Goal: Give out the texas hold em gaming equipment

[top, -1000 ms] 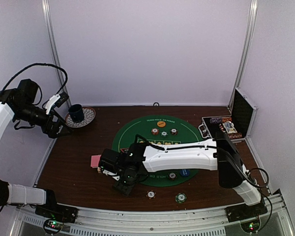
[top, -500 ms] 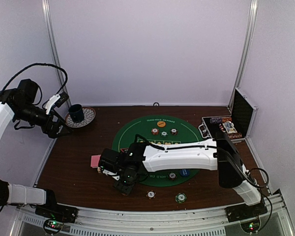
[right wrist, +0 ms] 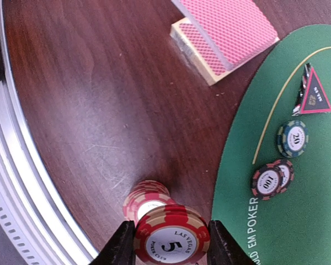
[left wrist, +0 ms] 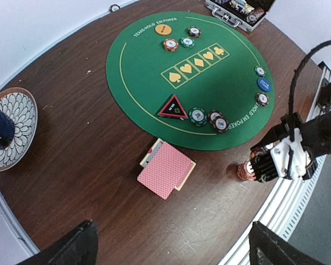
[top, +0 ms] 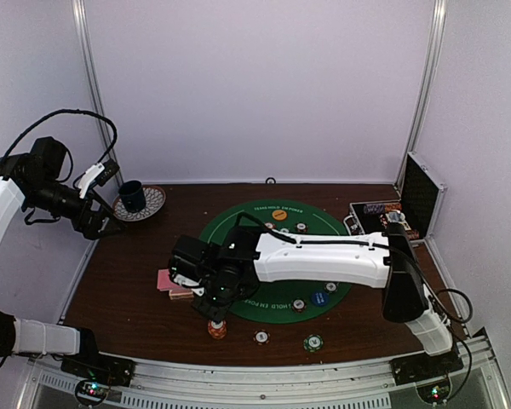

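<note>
I am clamping my right claw (right wrist: pixel 171 251) on a red-and-white striped round poker chip marked 5 (right wrist: pixel 171 232), with one finger on each side of its rim. The chip is sitting over a short stack of matching red chips (right wrist: pixel 146 199) on the dark brown wooden worktop (right wrist: pixel 71 99). This is just off the round green felt mat (left wrist: pixel 193 77) and near the pink-backed deck of cards (left wrist: pixel 166 168). My left claw (top: pixel 100 223) is hovering with its fingers wide apart, well away.

Procedure, as I am judging it: hold the chip level and raise it straight, so the stack beneath is not toppled.

The right wrist view is showing the rim contact. Only the left wrist view is showing the mat's whole layout, including the red triangle marker (left wrist: pixel 172 106).
</note>
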Robot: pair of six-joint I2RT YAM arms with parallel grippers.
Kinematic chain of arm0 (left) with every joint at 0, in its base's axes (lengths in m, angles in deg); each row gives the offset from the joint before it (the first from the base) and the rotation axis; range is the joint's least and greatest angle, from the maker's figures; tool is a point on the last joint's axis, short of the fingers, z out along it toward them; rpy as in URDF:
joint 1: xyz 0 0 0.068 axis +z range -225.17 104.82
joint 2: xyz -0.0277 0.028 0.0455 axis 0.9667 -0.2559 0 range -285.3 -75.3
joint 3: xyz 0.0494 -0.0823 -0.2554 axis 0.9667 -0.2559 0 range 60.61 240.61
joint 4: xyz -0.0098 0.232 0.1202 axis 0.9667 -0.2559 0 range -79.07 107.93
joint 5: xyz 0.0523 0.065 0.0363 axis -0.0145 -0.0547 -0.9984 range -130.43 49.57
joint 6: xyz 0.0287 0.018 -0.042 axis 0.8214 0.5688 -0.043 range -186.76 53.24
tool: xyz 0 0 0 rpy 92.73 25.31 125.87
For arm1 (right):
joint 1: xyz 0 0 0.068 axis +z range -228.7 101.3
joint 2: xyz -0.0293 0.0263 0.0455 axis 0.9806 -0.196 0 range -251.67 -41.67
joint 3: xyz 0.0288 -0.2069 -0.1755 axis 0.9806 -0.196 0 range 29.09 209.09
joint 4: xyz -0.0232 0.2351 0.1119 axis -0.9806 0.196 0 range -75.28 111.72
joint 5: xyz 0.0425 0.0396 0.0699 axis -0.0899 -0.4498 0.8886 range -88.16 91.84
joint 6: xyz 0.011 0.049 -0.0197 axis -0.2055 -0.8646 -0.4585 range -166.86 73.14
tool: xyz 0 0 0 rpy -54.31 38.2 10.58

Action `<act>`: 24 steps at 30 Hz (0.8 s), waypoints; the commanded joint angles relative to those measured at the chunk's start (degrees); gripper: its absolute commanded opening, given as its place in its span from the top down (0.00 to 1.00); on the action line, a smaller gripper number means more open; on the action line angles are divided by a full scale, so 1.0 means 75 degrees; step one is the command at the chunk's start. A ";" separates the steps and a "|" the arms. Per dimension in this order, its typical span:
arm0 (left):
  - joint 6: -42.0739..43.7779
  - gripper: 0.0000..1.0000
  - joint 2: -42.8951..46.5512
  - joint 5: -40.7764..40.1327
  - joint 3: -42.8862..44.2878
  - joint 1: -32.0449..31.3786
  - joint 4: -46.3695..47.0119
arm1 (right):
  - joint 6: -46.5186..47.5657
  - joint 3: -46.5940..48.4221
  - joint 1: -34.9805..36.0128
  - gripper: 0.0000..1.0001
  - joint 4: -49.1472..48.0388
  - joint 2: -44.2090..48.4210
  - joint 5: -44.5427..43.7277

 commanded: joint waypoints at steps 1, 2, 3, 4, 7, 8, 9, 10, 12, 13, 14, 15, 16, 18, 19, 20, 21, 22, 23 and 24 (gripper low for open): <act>-0.0062 0.02 0.0083 0.0088 0.0214 -0.0040 0.0194 | -0.0091 0.0166 -0.0547 0.73 0.0223 0.0506 -0.0345; -0.0069 0.02 0.0083 0.0083 0.0215 -0.0044 0.0184 | -0.0084 0.0167 -0.0663 0.73 0.0248 0.0496 -0.0420; -0.0059 0.02 0.0086 0.0084 0.0215 -0.0036 0.0201 | -0.0082 0.0167 -0.0760 0.73 0.0267 0.0479 -0.0501; -0.0048 0.02 0.0095 0.0085 0.0206 -0.0038 0.0206 | -0.0071 0.0158 -0.0869 0.73 0.0260 0.0456 -0.0581; -0.0013 0.02 0.0112 0.0116 0.0199 -0.0045 0.0205 | -0.0112 0.0135 -0.1254 0.75 0.0203 0.0313 -0.0701; -0.0011 0.02 0.0110 0.0120 0.0197 -0.0045 0.0200 | -0.0125 0.0113 -0.1388 0.75 0.0157 0.0254 -0.0695; -0.0011 0.03 0.0104 0.0121 0.0203 -0.0038 0.0195 | -0.0128 0.0099 -0.1560 0.75 0.0109 0.0204 -0.0696; -0.0011 0.02 0.0096 0.0112 0.0193 -0.0044 0.0196 | -0.0118 0.0087 -0.1693 0.75 0.0041 0.0145 -0.0696; 0.0009 0.02 0.0109 0.0118 0.0181 -0.0041 0.0205 | -0.0095 0.0152 -0.1919 0.75 -0.0025 -0.0047 -0.0693; 0.0021 0.03 0.0103 0.0120 0.0170 -0.0039 0.0203 | -0.0083 0.0206 -0.2026 0.75 -0.0049 -0.0134 -0.0687; 0.0024 0.02 0.0105 0.0131 0.0167 -0.0035 0.0206 | -0.0079 0.0248 -0.2119 0.75 -0.0084 -0.0229 -0.0660; 0.0031 0.02 0.0090 0.0132 0.0159 -0.0044 0.0198 | -0.0047 0.0274 -0.2211 0.75 -0.0141 -0.0325 -0.0627; 0.0034 0.02 0.0078 0.0132 0.0167 -0.0036 0.0202 | -0.0029 0.0308 -0.2288 0.75 -0.0195 -0.0420 -0.0610; 0.0030 0.02 0.0057 0.0132 0.0162 -0.0039 0.0196 | 0.0019 0.0399 -0.2421 0.75 -0.0266 -0.0641 -0.0572; 0.0045 0.02 0.0046 0.0141 0.0163 -0.0044 0.0195 | 0.0042 0.0472 -0.2470 0.75 -0.0270 -0.0756 -0.0555; 0.0047 0.02 0.0042 0.0144 0.0163 -0.0043 0.0203 | 0.0056 0.0560 -0.2511 0.75 -0.0295 -0.0867 -0.0528; 0.0048 0.02 0.0037 0.0153 0.0168 -0.0042 0.0206 | 0.0075 0.0610 -0.2538 0.74 -0.0318 -0.0963 -0.0500; 0.0048 0.02 0.0029 0.0164 0.0168 -0.0043 0.0205 | 0.0085 0.0666 -0.2565 0.74 -0.0343 -0.1063 -0.0468; 0.0048 0.03 0.0022 0.0173 0.0168 -0.0045 0.0197 | 0.0090 0.0750 -0.2586 0.74 -0.0339 -0.1165 -0.0453; 0.0048 0.02 0.0016 0.0178 0.0168 -0.0042 0.0216 | 0.0104 0.0832 -0.2608 0.74 -0.0329 -0.1270 -0.0434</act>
